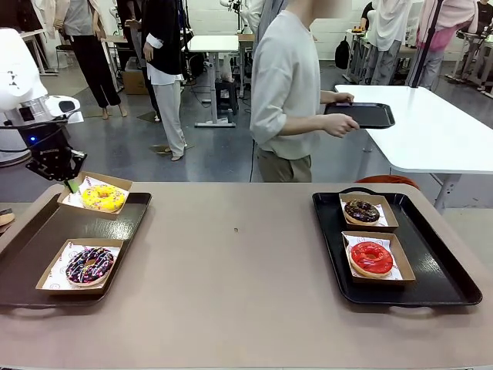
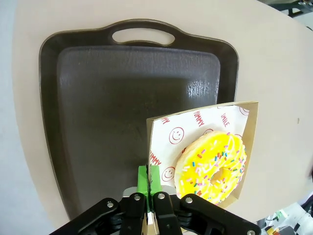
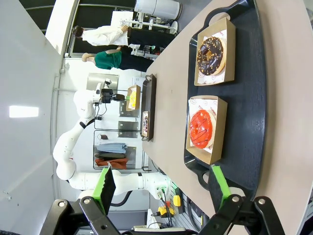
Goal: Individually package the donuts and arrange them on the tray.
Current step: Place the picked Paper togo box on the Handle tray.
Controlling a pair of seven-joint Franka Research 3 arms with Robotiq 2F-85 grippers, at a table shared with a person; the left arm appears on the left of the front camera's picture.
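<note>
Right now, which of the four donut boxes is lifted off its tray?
The box with the yellow donut, pinched at its edge by the left hand; the other three lie flat.

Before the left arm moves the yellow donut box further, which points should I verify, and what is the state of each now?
1. Left gripper shut on the rim of the yellow donut's paper box: ok.
2. Yellow donut lying inside its box: ok, though the box is tilted.
3. Free room on the left tray under the box: ok, the floor there is bare.
4. Striped donut's box apart from the carried box: ok.
5. Right gripper open and holding nothing, above the right tray: ok.
6. Person away from the left tray: ok, turned toward another table.
</note>
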